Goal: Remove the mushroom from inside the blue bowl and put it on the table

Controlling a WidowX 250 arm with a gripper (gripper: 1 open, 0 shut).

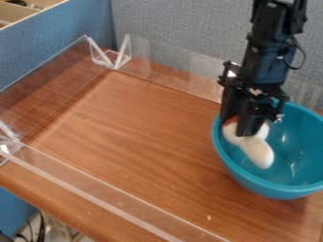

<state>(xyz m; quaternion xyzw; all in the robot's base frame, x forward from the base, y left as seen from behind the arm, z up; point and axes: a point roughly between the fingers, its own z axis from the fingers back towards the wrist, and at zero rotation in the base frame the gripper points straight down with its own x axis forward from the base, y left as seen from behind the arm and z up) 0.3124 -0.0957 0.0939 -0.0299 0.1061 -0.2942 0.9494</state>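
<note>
A robot test room — a wooden table fenced by low clear plastic walls, grey padded office panels at twelve o'clock — a cardboard box at ten o'clock

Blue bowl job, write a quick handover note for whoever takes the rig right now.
Gripper: pointing down inside the glossy teal-blue plastic bowl, jaws around the small cream-white toy mushroom; a firm grip can't be confirmed.
Bowl: at the right end of the reddish-brown wood-grain table.
Done: gripper has reached the mushroom.
Left: lift the mushroom out, set it on the table, release.
</note>
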